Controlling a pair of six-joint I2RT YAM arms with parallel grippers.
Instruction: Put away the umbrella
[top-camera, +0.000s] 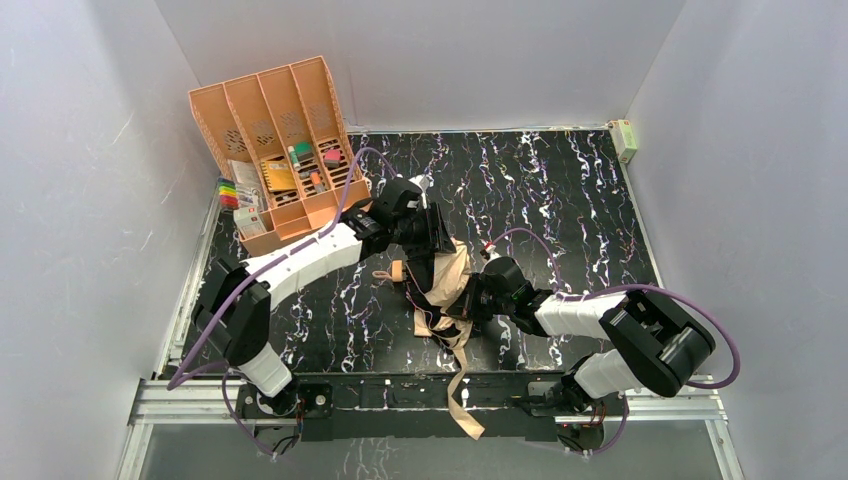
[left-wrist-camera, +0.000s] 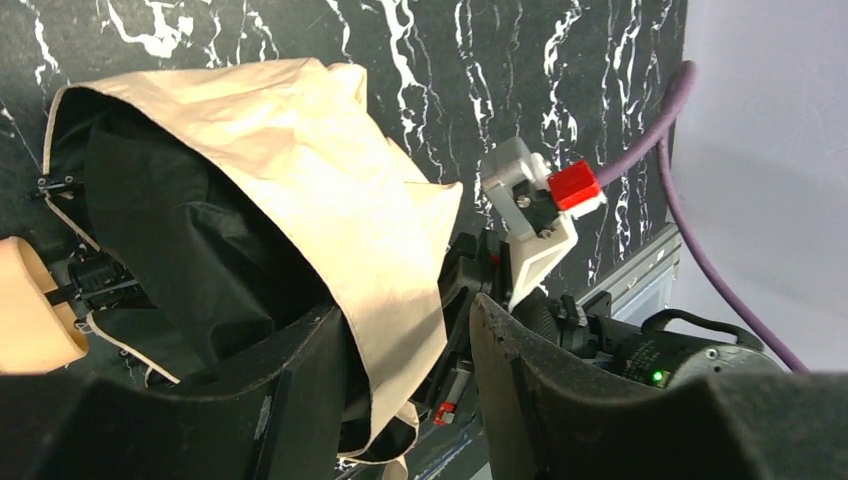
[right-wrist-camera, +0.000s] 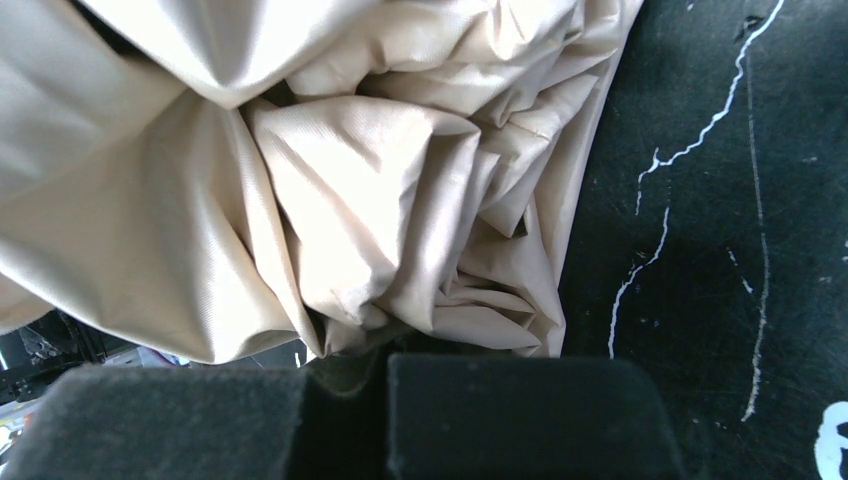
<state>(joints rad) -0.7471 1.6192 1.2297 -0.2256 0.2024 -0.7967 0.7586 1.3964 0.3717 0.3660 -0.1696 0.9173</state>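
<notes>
Two grippers work a loose, half-collapsed umbrella (top-camera: 450, 275) lying on the marbled black table (top-camera: 600, 200), a little toward the arm bases from the orange organizer (top-camera: 275, 110). On the umbrella's side away from the organizer, the right gripper (right-wrist-camera: 385, 365) has its pads pressed together on a bunched fold of the pale canopy. On the organizer side, the left gripper (left-wrist-camera: 405, 320) stands with fingers apart, a hanging flap of fabric between them but not clamped. The dark lining gapes open beside it, the peach handle (left-wrist-camera: 30, 300) points toward the organizer, and the strap (top-camera: 462, 390) trails over the table edge farthest from the organizer.

The step in hand looks like gathering the canopy. To do it well, the left fingers should probably close on cloth alone, clear of the dark ribs, while the right pinch holds firm, so the folds can be drawn tight around the shaft before the strap is brought in.
</notes>
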